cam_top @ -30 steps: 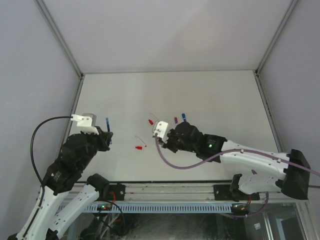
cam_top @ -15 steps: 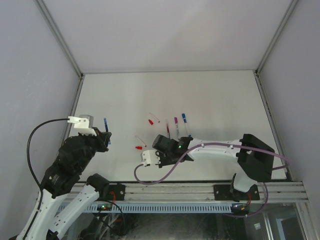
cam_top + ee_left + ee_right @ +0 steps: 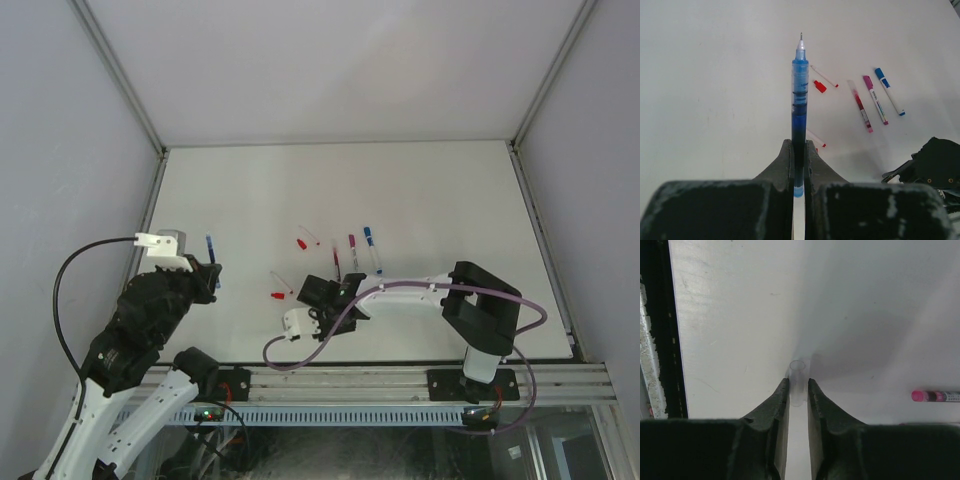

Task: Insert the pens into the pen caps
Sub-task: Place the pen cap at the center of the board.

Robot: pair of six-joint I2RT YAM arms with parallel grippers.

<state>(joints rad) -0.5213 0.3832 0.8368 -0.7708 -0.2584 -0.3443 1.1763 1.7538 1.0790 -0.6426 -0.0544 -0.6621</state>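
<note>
A white table (image 3: 450,190) is carrying a job that looks partly done. The left gripper (image 3: 799,145) is clenching an uncapped blue pen (image 3: 799,100) above the table's left side. The right gripper (image 3: 797,381) is flanking a clear cap (image 3: 798,371) near the front edge; I cannot tell if it is gripping. Three pens (image 3: 876,100) are lying mid-table, seemingly capped. A loose red cap (image 3: 820,86) is lying beside a thin pen (image 3: 824,76).

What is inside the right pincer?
A clear little tube, likely a pen cap, sits between the fingers of the right pincer, its open end pointing out. Its back end is visible between the fingers.
</note>
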